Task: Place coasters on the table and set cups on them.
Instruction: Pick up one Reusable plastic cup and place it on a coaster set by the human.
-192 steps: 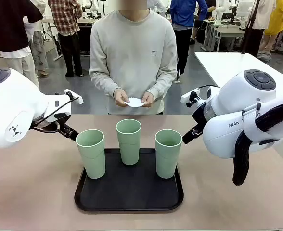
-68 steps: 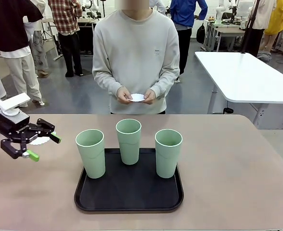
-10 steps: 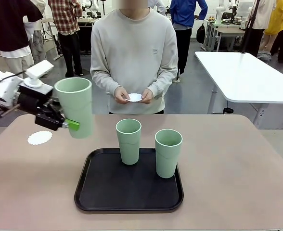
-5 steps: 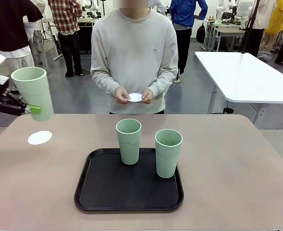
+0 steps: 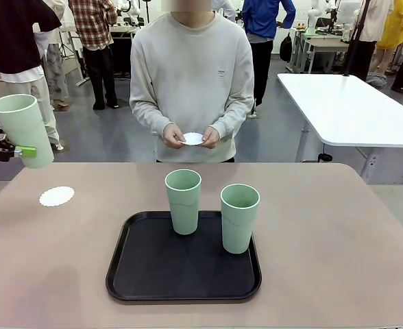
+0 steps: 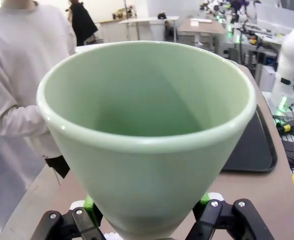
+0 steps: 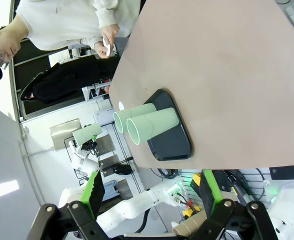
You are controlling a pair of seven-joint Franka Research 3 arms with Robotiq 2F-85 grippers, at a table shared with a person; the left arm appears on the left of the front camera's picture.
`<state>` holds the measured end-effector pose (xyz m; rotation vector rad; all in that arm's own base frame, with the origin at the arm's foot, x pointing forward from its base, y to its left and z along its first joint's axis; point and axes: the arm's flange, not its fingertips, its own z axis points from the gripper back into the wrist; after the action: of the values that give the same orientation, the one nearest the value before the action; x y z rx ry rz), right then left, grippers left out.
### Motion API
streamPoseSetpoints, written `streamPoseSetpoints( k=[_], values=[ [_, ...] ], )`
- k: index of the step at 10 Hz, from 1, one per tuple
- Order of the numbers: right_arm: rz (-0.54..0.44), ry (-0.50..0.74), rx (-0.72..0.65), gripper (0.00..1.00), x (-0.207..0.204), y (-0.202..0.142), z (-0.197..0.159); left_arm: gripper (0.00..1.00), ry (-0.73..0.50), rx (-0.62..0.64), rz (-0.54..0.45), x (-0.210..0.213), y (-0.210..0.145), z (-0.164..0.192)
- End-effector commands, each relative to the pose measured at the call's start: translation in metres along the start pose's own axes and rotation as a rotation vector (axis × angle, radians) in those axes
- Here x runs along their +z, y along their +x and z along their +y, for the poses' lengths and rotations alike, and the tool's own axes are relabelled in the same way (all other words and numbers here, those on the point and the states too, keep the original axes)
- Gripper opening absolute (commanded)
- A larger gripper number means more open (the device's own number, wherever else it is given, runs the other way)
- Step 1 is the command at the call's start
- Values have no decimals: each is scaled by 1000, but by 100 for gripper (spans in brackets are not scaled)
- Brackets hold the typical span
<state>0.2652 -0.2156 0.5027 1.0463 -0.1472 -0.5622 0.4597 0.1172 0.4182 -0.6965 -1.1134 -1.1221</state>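
My left gripper (image 5: 14,151) is shut on a mint-green cup (image 5: 22,130), held upright in the air at the far left, above and left of a white lacy coaster (image 5: 56,197) lying on the table (image 5: 325,240). In the left wrist view that cup (image 6: 147,130) stands between my green pads (image 6: 90,205). Two more cups (image 5: 183,201) (image 5: 240,217) stand on the black tray (image 5: 140,274). The person's hands hold white coasters (image 5: 192,139) at the far edge. My right gripper (image 7: 152,192) is open, high above the table, with nothing between its fingers.
A white rectangular table (image 5: 352,110) stands at the back right. The person stands at the far side, centre. From the right wrist view the tray (image 7: 174,142) with both cups (image 7: 149,122) sits near the table's edge.
My left gripper has carried the cup leftward from near the tray, past the coaster, to the picture's left edge. The person, tray and other cups are still.
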Motion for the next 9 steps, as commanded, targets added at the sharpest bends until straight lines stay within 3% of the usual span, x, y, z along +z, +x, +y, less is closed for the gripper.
streamPoseSetpoints(
  k=[1, 9],
  values=[
    [3, 17, 5, 100, 0, -1, -1, 83, 34, 14, -41, 15, -3, 13],
    [3, 17, 5, 100, 0, -1, -1, 83, 35, 18, -11, 15, -7, 7]
  ],
)
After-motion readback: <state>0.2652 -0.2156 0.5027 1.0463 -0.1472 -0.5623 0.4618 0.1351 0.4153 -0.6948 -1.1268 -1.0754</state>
